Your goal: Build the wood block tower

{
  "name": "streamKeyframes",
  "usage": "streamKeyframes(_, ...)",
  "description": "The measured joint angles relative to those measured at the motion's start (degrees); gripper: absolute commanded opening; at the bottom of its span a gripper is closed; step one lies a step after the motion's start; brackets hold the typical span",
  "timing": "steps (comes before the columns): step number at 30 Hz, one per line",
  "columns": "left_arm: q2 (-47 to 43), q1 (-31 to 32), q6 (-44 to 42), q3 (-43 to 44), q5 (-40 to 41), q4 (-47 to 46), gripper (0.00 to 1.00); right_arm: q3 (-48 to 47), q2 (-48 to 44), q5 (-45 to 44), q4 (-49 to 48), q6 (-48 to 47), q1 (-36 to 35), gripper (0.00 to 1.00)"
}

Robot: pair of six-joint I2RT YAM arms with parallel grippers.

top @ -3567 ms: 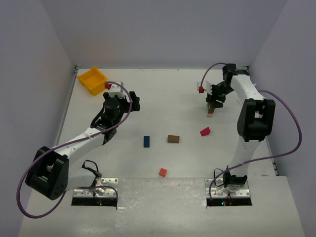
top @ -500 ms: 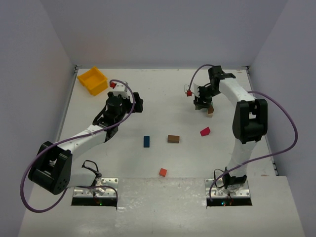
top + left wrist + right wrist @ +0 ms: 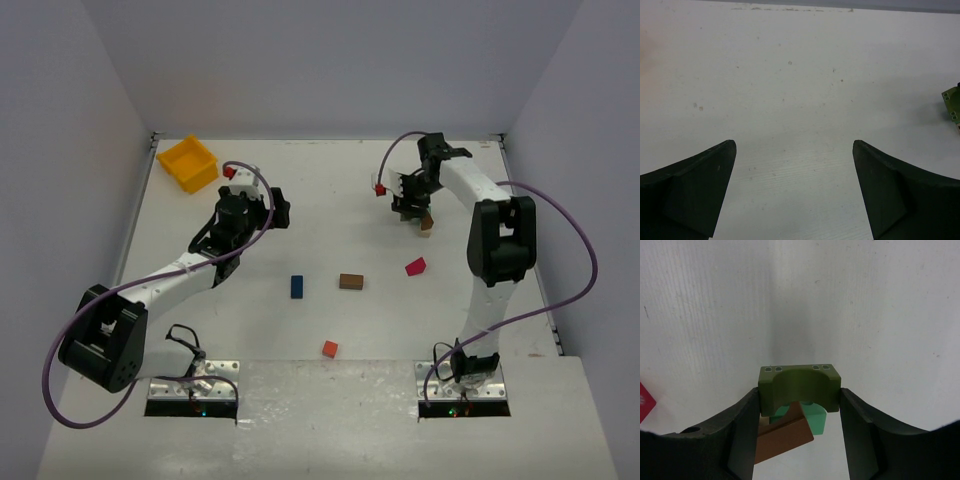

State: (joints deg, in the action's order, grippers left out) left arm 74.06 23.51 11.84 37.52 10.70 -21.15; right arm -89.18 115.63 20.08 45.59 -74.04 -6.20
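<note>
My right gripper (image 3: 800,392) is shut on an olive-green arch (image 3: 799,385), its fingers pressing on the arch's two ends. Just beneath the arch lie a skewed brown block (image 3: 785,437) and a lighter green block (image 3: 816,419); I cannot tell whether they touch it. From above, the right gripper (image 3: 410,205) hangs at the back right of the table, with a small pale and brown stack (image 3: 427,225) just to its right. My left gripper (image 3: 794,145) is open over bare table. It sits left of centre (image 3: 272,208), and the arch (image 3: 952,102) shows at the far right of its view.
Loose blocks lie across the middle of the table: blue (image 3: 297,286), brown (image 3: 351,281), magenta (image 3: 415,266), and orange-red (image 3: 329,348) nearer the front. A yellow bin (image 3: 188,163) stands in the back left corner. A red-magenta corner (image 3: 644,402) shows at the right wrist view's left edge.
The right gripper has moved left with the green arch, off the spot above the small stack. The left arm shifted slightly up and right earlier and has since held still.
</note>
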Motion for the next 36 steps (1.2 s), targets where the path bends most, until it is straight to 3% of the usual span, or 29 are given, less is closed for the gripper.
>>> streamKeyframes(36,0.3,0.0,0.0,0.7,-0.6,0.1,1.00,-1.4,0.5,-4.9,-0.5,1.6,1.3,0.38)
